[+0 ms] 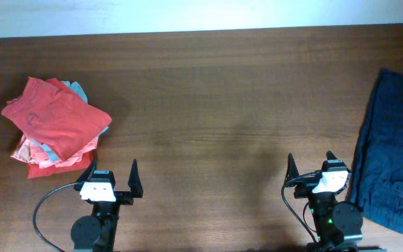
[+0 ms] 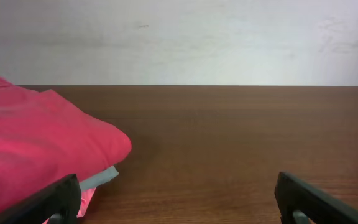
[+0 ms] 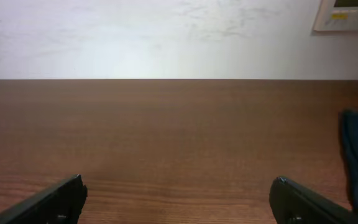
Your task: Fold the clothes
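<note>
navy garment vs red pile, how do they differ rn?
Colour: the navy garment is one dark blue piece; the red pile mixes coral and light blue. Pose: the navy garment lies spread and wrinkled, the red pile is stacked. Shared: both are cloth on the table.

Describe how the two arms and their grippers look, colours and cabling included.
Both arms are black with round joint housings. The left gripper and right gripper each carry a white block and two black, tapering fingers. A thin black cable loops beside the left arm; a small green light glows on the right arm. No markings are legible.
</note>
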